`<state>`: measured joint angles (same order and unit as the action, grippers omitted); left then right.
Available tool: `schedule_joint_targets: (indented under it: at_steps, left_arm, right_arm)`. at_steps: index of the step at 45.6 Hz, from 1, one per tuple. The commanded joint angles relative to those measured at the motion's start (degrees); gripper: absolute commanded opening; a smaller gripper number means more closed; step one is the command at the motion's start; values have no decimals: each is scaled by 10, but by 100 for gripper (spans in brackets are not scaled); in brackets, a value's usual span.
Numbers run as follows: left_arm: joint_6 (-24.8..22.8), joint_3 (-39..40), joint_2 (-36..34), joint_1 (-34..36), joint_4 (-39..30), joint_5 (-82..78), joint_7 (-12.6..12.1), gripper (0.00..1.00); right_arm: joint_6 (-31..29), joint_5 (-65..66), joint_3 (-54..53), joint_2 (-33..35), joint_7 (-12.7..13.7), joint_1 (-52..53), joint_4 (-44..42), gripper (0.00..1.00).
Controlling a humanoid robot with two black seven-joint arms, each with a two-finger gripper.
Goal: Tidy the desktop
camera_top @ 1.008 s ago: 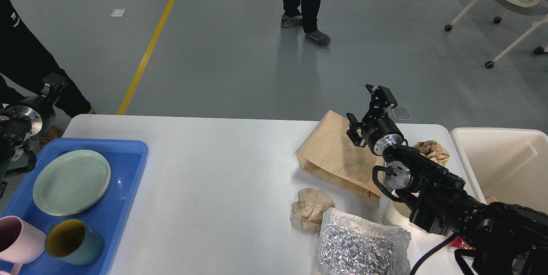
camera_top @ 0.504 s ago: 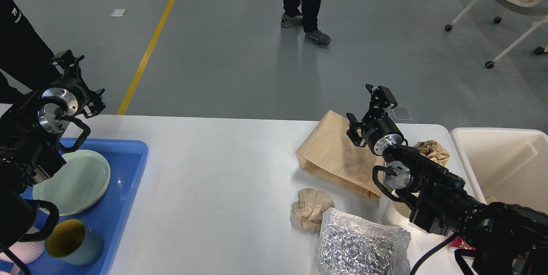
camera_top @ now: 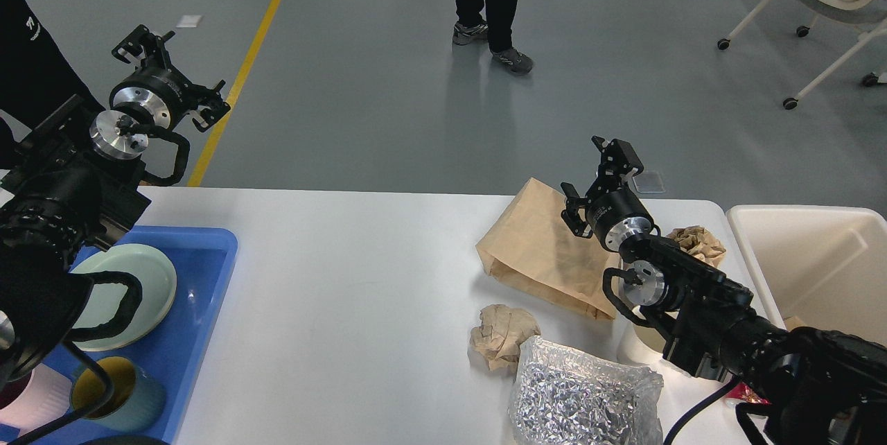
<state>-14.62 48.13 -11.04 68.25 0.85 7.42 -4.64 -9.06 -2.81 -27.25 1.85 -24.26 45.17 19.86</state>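
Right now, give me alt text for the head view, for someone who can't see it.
Two black robot arms are raised over a white desktop, the left claw and right claw both open and empty. A brown paper bag, crumpled paper and a foil bag lie on the right near a cream bin; a blue tray of dishes sits left.

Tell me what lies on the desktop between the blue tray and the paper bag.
Nothing: in the head view, the desktop is bare white surface from the blue tray across to the paper bag.
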Motion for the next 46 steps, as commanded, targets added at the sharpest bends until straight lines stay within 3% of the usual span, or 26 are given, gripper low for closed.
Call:
schedule_joint_targets:
  at_steps: [1,8,17,28,38,42,46]
  left_arm:
    - [-1,-6,8,-1,0,2,9,96]
    - [-11,-22,28,-11,0,-1,16,96]
    - [-8,-116,69,-34,0,-1,13,96]
    - [54,-108,78,-38,2,6,8,96]
    - [64,-106,98,-65,1,8,17,96]
    - [62,-95,108,-76,0,7,37,96]
    - [60,-92,117,-78,-1,7,90,96]
  right_arm:
    - [0,1,0,0,0,0,0,100]
    - [0,0,0,0,0,0,0,100]
    - [0,0,0,0,0,0,0,100]
    - [0,0,0,0,0,0,0,100]
    - [0,0,0,0,0,0,0,100]
    - [0,0,0,0,0,0,0,100]
    - [0,0,0,0,0,0,0,100]
